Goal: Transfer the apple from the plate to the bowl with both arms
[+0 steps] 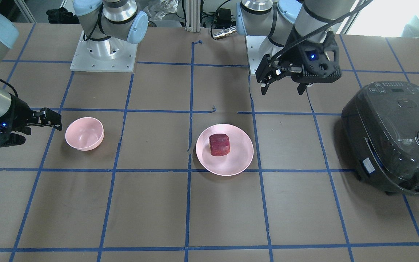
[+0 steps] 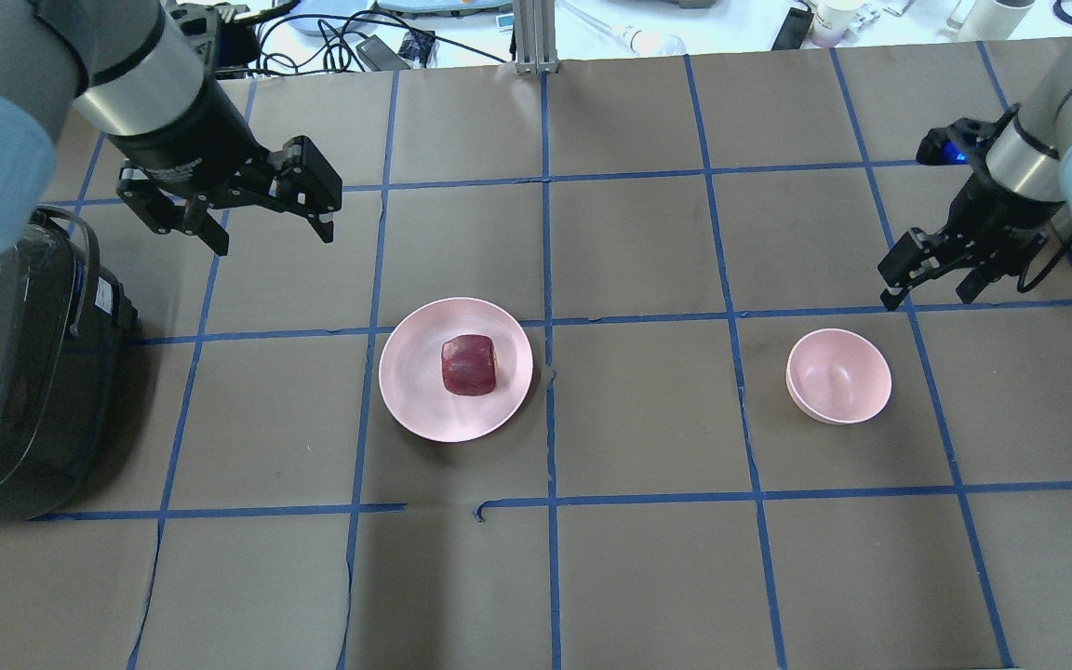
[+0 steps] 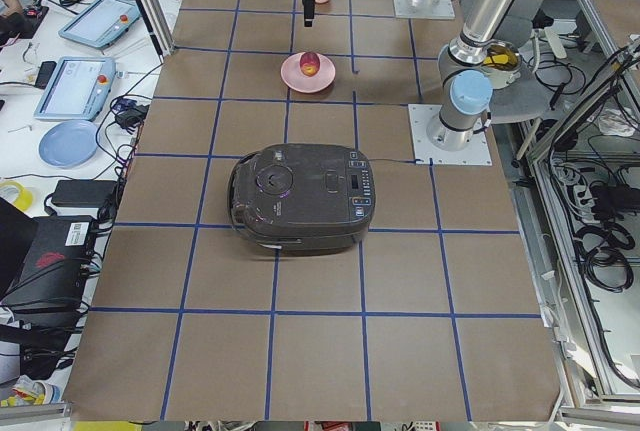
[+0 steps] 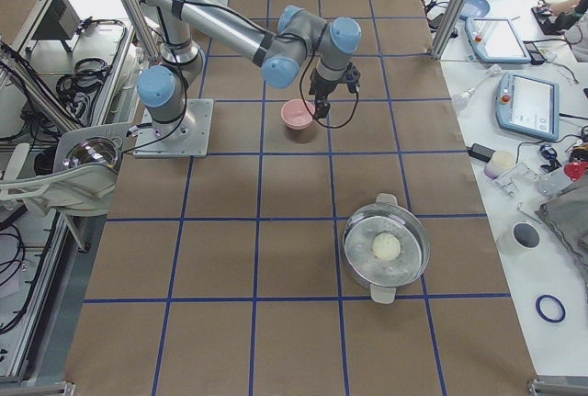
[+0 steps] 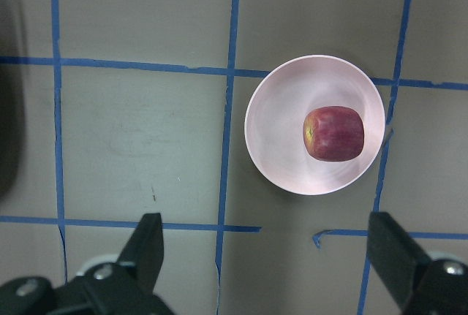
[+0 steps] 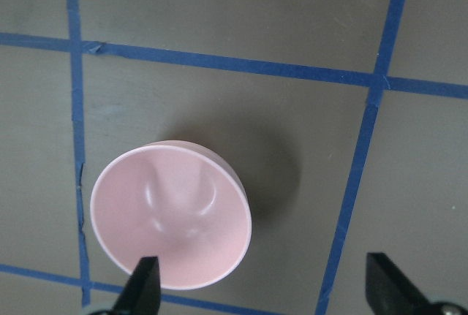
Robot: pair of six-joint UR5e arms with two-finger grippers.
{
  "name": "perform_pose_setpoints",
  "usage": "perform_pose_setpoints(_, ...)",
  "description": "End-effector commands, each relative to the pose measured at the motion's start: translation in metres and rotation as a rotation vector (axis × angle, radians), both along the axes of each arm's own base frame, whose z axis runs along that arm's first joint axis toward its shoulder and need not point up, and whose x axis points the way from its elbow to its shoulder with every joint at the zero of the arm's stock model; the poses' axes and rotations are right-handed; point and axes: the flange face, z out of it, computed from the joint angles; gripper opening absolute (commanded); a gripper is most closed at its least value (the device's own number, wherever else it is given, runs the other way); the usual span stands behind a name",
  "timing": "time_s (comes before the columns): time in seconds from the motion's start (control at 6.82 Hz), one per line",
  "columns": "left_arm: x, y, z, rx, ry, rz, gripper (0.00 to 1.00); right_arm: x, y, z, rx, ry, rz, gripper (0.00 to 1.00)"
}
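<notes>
The dark red apple (image 1: 219, 145) lies on the wide pink plate (image 1: 239, 161) near the table's middle; both also show in the overhead view, apple (image 2: 470, 364) and plate (image 2: 413, 391). The light pink bowl (image 2: 838, 375) stands empty, well apart from the plate. My left gripper (image 2: 273, 238) is open and empty, hovering beyond and to the side of the plate; its wrist view shows the apple (image 5: 334, 134) ahead. My right gripper (image 2: 927, 298) is open and empty, just beyond the bowl (image 6: 172, 216).
A dark grey rice cooker (image 2: 6, 372) sits on the table's left end, close to my left arm. A steel pot (image 4: 386, 247) stands far off on the right end. Blue tape lines grid the brown table.
</notes>
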Motion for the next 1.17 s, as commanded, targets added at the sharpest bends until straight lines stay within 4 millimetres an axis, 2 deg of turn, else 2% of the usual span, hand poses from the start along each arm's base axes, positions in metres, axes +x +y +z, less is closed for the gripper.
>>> perform_pose_setpoints(0.0,-0.052,-0.01,-0.083,0.001,0.002,0.099,1.0,0.001,0.018,-0.061,-0.001,0.003,-0.011,1.0)
perform_pose_setpoints(0.15,-0.071,-0.012,-0.117,0.016,-0.006,0.139,1.0,0.002,0.022,-0.08,0.043,-0.009,-0.03,1.0)
perform_pose_setpoints(0.29,-0.08,-0.017,-0.143,0.064,-0.019,0.211,1.0,0.002,0.023,-0.085,0.061,-0.007,-0.074,1.0)
perform_pose_setpoints(0.44,-0.095,-0.016,-0.167,0.099,-0.034,0.199,1.0,0.003,0.021,-0.086,0.058,-0.013,-0.133,0.98)
perform_pose_setpoints(0.59,-0.105,-0.025,-0.19,0.09,-0.032,0.193,1.0,0.003,0.02,-0.087,0.062,-0.01,-0.168,0.69)
perform_pose_setpoints(0.73,-0.111,-0.027,-0.212,0.125,-0.042,0.172,1.0,0.003,0.02,-0.089,0.068,-0.008,-0.169,0.25)
perform_pose_setpoints(0.88,-0.113,-0.027,-0.232,0.156,-0.053,0.136,1.0,0.003,0.02,-0.09,0.073,-0.005,-0.187,0.0)
perform_pose_setpoints(1.03,-0.113,-0.029,-0.247,0.182,-0.058,0.115,1.0,0.003,0.02,-0.089,0.074,-0.003,-0.199,0.0)
